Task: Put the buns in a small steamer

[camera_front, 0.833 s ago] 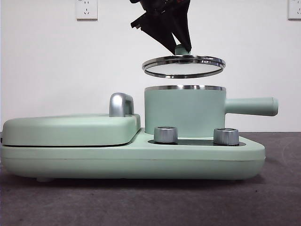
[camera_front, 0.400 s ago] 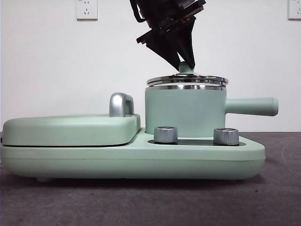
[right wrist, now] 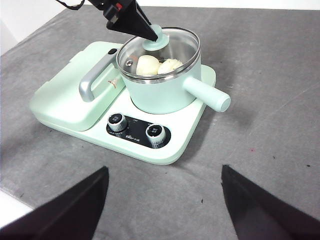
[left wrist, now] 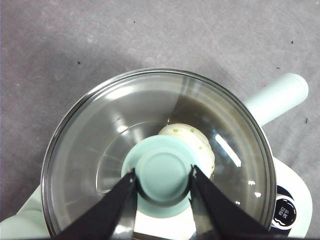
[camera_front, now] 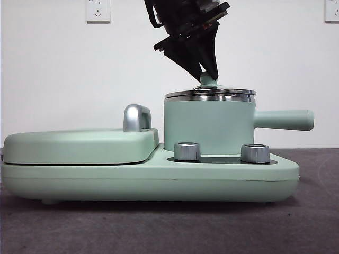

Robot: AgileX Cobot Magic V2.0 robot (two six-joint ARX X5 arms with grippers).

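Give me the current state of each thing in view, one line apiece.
small steamer: on the cooker base, lidded.
glass lid: seated on the steamer rim.
lid knob: clamped by the left gripper.
buns: both inside the steamer, under the lid.
grill lid: closed.
right gripper: open, away from the cooker.

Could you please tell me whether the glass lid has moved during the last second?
Yes. The glass lid has come straight down onto the steamer's steel rim, closing the earlier gap, with the left tool shut on its knob.
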